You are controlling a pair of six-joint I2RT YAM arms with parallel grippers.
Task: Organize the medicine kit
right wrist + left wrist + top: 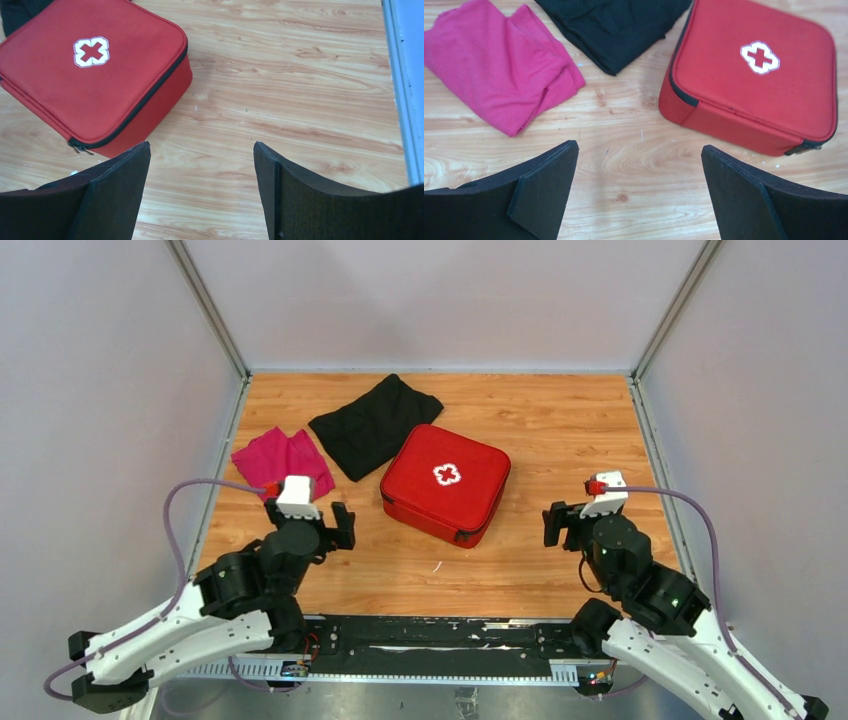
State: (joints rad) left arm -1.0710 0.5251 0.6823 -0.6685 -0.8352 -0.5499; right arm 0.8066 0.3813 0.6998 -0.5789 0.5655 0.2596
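I see a wood-grain tabletop (560, 430) boxed in by pale grey walls (100, 390), with metal rails (222, 460) down both side edges. At far left lies a crumpled magenta cloth (280, 458). My left hand (639, 146) hangs near it, fingers spread wide on nothing. A black cloth (370, 425) sits just beside it, reaching the far-left corner of the medicine kit (447, 483). The kit lies flat mid-table, zipped, cross up. Open wood runs in front of it and to its right, where my right hand (201, 144) hangs with fingers apart, empty.
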